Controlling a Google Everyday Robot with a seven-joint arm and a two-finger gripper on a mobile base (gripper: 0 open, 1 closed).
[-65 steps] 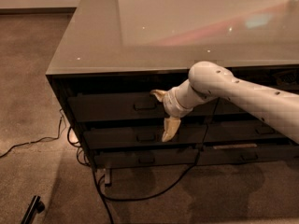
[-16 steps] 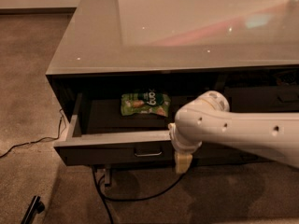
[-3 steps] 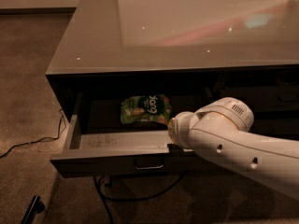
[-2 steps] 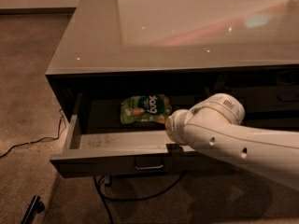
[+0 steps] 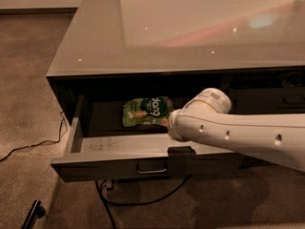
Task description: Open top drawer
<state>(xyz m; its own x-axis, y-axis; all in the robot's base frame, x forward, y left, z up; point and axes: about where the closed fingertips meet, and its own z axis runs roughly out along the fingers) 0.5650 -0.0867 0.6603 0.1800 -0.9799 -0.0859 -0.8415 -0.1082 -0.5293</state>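
Observation:
The top drawer (image 5: 119, 166) stands pulled far out of the dark cabinet, showing its grey inside (image 5: 95, 128). Its small loop handle (image 5: 151, 167) sits mid-front, with nothing holding it. A green snack bag (image 5: 145, 111) lies at the back of the drawer. My white arm (image 5: 228, 130) reaches in from the right over the drawer. My gripper (image 5: 167, 123) is at the arm's left end, over the drawer's inside, right beside the bag, mostly hidden by the wrist.
The cabinet has a glossy grey top (image 5: 190, 32). Dark drawers of the other column (image 5: 286, 99) lie to the right. Cables run over the carpet at the left (image 5: 28, 147) and under the drawer (image 5: 143, 202). A dark object (image 5: 33, 213) lies at the bottom left.
The arm has drawn slightly left and back over the open drawer. The drawer and the bag have not moved.

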